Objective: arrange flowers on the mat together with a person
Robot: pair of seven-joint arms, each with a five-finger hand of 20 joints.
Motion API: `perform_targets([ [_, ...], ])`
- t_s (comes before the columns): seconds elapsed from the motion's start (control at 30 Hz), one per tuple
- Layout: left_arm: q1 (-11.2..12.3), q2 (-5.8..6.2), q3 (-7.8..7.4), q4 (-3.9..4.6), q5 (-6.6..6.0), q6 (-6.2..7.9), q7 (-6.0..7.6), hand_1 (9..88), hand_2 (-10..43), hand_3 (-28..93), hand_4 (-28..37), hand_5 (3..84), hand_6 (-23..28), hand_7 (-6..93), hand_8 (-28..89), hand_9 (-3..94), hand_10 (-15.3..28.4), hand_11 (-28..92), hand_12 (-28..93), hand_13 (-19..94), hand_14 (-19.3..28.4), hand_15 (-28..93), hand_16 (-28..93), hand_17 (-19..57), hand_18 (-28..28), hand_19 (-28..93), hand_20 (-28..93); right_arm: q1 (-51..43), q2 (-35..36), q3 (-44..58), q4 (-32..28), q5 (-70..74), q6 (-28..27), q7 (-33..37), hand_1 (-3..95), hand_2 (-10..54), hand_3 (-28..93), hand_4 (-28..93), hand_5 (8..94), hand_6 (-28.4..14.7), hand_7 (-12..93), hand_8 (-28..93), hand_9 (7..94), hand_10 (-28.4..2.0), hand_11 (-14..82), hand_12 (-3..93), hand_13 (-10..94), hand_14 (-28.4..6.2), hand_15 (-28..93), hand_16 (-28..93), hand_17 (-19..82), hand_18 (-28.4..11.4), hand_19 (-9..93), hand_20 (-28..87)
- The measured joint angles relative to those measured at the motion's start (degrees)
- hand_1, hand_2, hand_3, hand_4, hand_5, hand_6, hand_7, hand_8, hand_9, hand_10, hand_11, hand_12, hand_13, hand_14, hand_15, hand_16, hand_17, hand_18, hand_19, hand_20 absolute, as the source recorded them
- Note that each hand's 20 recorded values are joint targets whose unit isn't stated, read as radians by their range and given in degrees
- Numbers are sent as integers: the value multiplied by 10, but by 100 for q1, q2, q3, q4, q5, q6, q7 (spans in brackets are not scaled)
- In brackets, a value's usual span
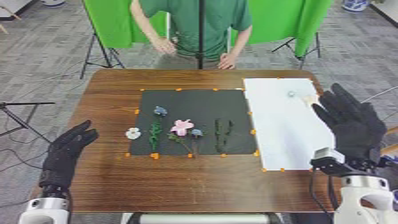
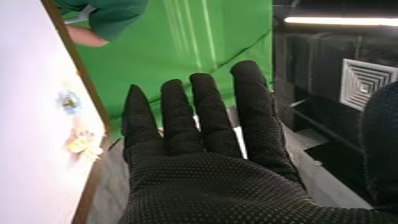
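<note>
right hand [image 1: 355,131], fingers straight | dark mat [image 1: 191,107] on brown table [image 1: 200,187] | green backdrop [image 1: 289,22]

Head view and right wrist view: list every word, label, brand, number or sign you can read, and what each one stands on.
None can be read in either view.
Mat, white sheet, table: no legible text.
Panel: nested squares, a pattern rather than lettering.
</note>
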Motion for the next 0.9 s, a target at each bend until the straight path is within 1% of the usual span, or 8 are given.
perform_targets([
  [0.13, 3, 0, 0, 0, -1, 0, -5, 323, -95, 657, -222, 447, 19, 135, -67, 448, 124, 165, 136, 379, 155, 114, 44, 69, 106, 17, 182, 66, 112, -61, 49, 0, 44, -62, 96, -3, 734, -169, 454, -21, 87, -69, 389, -155, 40, 129, 288, -132, 85, 117, 172, -172, 84, 261],
  [0.3, 6, -2, -1, -5, -2, 1, -7, 322, -95, 658, -222, 446, 19, 134, -67, 449, 124, 165, 136, 379, 157, 114, 44, 69, 107, 17, 181, 232, 475, -139, 147, -164, 282, -41, 138, -60, 707, -165, 439, -25, 83, -69, 388, -159, 39, 137, 306, -147, 96, 127, 182, -178, 146, 296],
  [0.37, 6, -2, -1, -6, -2, 2, -7, 322, -95, 659, -222, 446, 19, 134, -67, 448, 125, 164, 135, 379, 157, 113, 44, 69, 107, 17, 181, 341, 694, -72, 149, -742, 492, 353, 129, -88, 673, -173, 409, -26, 70, -64, 366, -158, 34, 142, 311, -157, 97, 143, 180, -183, 178, 310],
  [0.47, 6, -2, 0, -7, -3, 4, -7, 320, -95, 660, -222, 447, 20, 133, -67, 448, 125, 164, 135, 379, 157, 113, 43, 69, 107, 17, 181, 607, 1071, 138, 210, -2096, 508, 1483, 107, -95, 642, -197, 360, -30, 49, -56, 325, -161, 21, 143, 326, -174, 94, 166, 187, -196, 257, 331],
  [0.57, 6, -2, 5, -8, -3, 6, -7, 320, -95, 661, -226, 446, 20, 133, -67, 448, 125, 164, 135, 379, 157, 114, 44, 69, 106, 17, 181, 1057, 1565, 146, 464, -3057, 20, 2493, 95, -95, 631, -220, 316, -38, 35, -47, 293, -180, 10, 141, 378, -182, 110, 189, 211, -202, 342, 352],
  [0.73, 25, -7, 4, -22, -3, 11, -5, 322, -95, 658, -225, 447, 21, 133, -67, 448, 126, 165, 135, 379, 157, 115, 43, 70, 107, 18, 181, 1954, 2455, -180, 982, -3915, -1490, 3349, 100, -95, 625, -231, 303, -42, 33, -42, 287, -203, 8, 142, 455, -186, 133, 210, 263, -200, 420, 361],
  [0.8, 34, -7, 2, -29, -3, 13, -4, 323, -95, 658, -224, 447, 21, 132, -66, 448, 126, 165, 135, 379, 157, 114, 43, 70, 107, 17, 181, 2446, 2850, -757, 1223, -4512, -1727, 3676, 111, -95, 626, -231, 303, -41, 36, -43, 297, -210, 11, 143, 487, -184, 146, 217, 278, -196, 426, 359],
  [0.9, 42, -7, 2, -39, -3, 15, -2, 324, -95, 657, -224, 447, 21, 131, -66, 448, 126, 165, 135, 379, 157, 115, 43, 70, 107, 17, 181, 3282, 3339, -1905, 1644, -5555, -1754, 4152, 115, -95, 627, -231, 306, -38, 43, -45, 315, -215, 18, 146, 526, -181, 175, 235, 292, -197, 444, 356],
])
